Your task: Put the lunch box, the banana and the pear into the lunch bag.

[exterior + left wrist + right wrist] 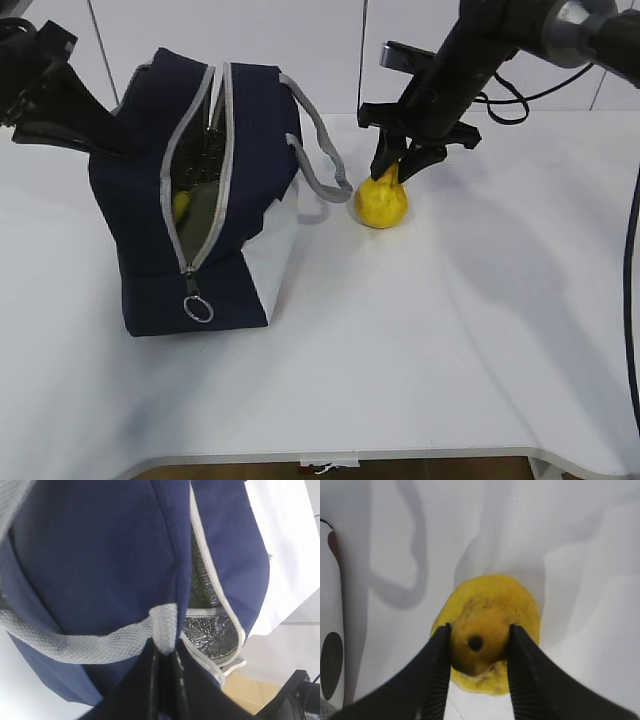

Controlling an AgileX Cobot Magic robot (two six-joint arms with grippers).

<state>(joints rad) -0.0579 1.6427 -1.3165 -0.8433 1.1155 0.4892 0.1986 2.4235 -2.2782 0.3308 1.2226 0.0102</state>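
Note:
The navy lunch bag (140, 230) stands on the left of the white table with its zipper open. A bit of yellow banana (182, 205) and a greenish surface, perhaps the lunch box (203, 215), show inside. My left gripper (165, 651) is shut on the bag's grey strap handle (75, 645) behind the bag; in the exterior view its tips are hidden. The yellow pear (382, 203) stands upright on the table right of the bag. My right gripper (400, 160) reaches down over it, its jaws closed on the pear's neck (490, 600).
The bag's other grey handle (320, 160) hangs toward the pear. The zipper ring pull (198, 308) lies at the bag's near end. The silver lining (210, 630) shows in the opening. The table's front edge (350, 458) is close to the camera.

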